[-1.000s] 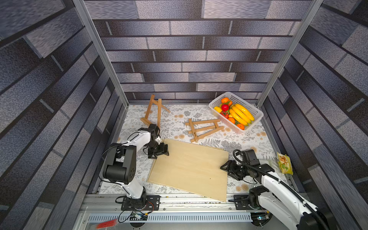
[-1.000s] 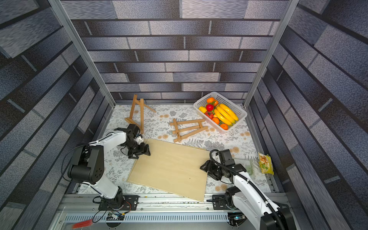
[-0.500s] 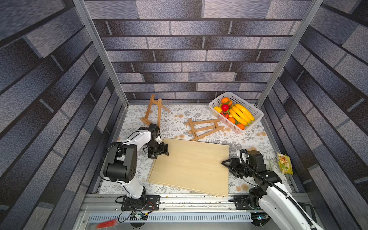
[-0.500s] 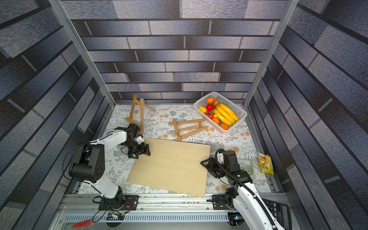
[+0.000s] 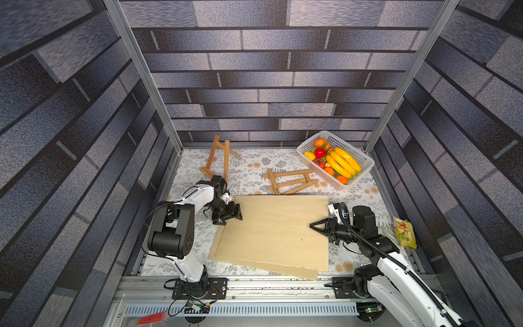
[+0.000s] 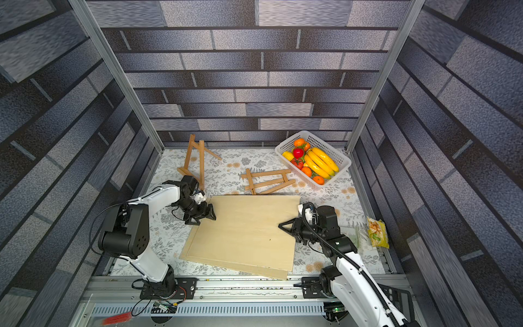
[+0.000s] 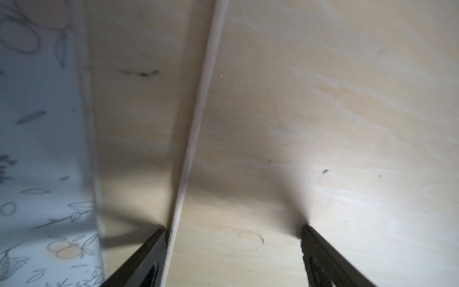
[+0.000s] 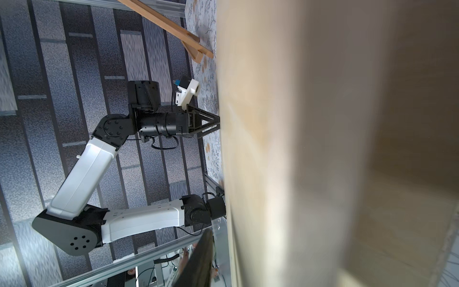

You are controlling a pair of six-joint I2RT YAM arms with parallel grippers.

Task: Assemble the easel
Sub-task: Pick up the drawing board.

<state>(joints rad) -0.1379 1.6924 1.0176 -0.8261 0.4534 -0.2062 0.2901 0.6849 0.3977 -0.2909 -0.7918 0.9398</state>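
Note:
Two pale wooden boards are mid-table; the upper board (image 5: 271, 229) is tilted over the lower board (image 5: 285, 271), its right edge raised. My right gripper (image 5: 317, 226) is closing on the upper board's right edge, one finger (image 8: 200, 256) showing beside the board in the right wrist view. At the far left corner of the upper board, my left gripper (image 5: 233, 213) stands open, its jaws wide apart over the upper board (image 7: 298, 124) and holding nothing. One small wooden easel (image 5: 219, 158) stands at the back left. A second easel (image 5: 288, 181) lies flat behind the boards.
A white basket (image 5: 365, 167) of plastic fruit sits at the back right, close to the flat easel. A snack packet (image 5: 404, 232) lies by the right wall. Metal posts and brick-pattern walls enclose the table, and an aluminium rail (image 5: 268, 286) runs along the front.
My right gripper has slid in over the board's right edge and is closing on it. The upper board has shifted and now is tilted, its right edge lifted off the lower one. The left arm has stayed put.

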